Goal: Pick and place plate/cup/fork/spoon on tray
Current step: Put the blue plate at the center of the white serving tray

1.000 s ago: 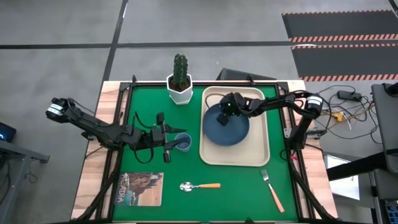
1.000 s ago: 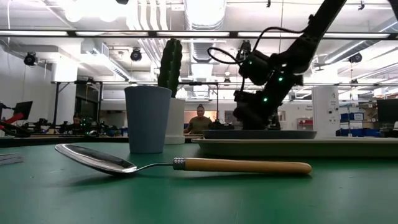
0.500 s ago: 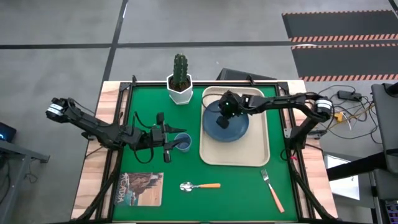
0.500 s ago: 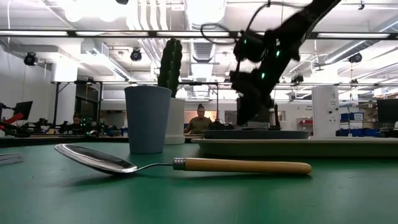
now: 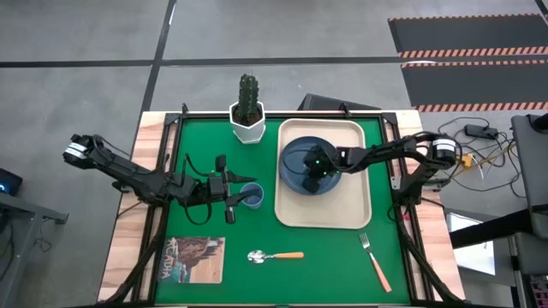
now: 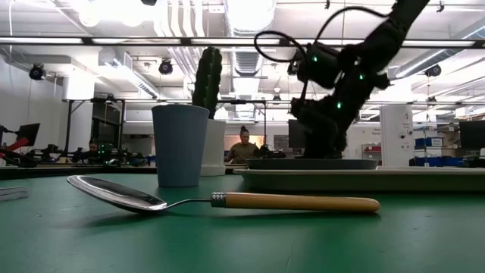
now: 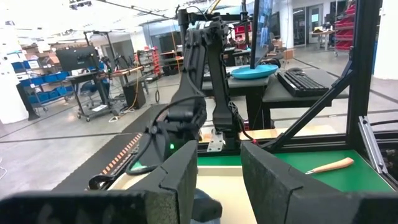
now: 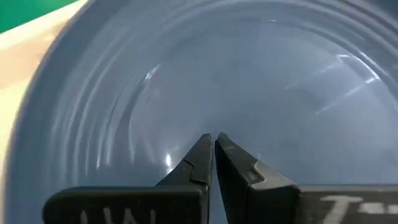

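High view — plate (image 5: 295,162) under right claw (image 5: 313,168), fingers together, on tray (image 5: 349,210)

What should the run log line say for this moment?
plate on tray | right hand shut, empty, above plate | left hand part open, high above table

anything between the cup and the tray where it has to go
Nothing visible does. The cup stands on the green mat just beside the tray, with bare mat between them. The left gripper is high above the table; the plate is on the tray's left side.
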Tool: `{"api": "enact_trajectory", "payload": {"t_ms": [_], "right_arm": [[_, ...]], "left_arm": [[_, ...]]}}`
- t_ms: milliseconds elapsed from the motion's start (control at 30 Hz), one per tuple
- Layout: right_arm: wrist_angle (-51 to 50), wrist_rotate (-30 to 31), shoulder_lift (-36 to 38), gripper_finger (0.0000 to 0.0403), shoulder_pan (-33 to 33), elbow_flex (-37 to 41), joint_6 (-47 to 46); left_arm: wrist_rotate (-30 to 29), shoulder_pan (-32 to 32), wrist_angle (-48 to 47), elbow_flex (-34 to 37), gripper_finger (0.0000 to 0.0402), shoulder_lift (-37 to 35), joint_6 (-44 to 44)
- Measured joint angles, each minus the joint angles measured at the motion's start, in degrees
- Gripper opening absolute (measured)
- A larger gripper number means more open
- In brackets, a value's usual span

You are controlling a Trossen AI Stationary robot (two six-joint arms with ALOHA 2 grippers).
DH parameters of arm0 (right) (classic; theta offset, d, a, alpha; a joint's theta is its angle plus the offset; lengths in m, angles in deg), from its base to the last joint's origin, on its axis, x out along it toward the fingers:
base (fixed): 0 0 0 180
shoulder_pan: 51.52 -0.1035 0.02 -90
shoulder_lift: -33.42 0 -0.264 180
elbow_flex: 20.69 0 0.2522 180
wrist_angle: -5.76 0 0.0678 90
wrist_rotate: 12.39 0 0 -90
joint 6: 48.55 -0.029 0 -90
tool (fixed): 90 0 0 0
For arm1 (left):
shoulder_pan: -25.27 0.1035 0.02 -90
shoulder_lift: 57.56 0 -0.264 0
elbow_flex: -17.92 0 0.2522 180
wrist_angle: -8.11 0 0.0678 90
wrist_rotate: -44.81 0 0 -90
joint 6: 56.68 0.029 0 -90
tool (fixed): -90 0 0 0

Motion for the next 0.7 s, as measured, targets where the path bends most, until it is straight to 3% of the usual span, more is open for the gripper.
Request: {"api": "enact_trajectory", "payload": {"t_ms": [367,700], "right_arm": [[15.8,2.9,-7.5,0.0011,2.1,0.7,3.7],[16.1,6.0,-7.4,0.0011,7.7,-1.3,9.2]], "left_arm": [[0.0,0.0,0.1,0.0,0.0106,0.0,0.0],[0.0,0.0,0.5,-0.1,0.0106,0.0,0.0]]}}
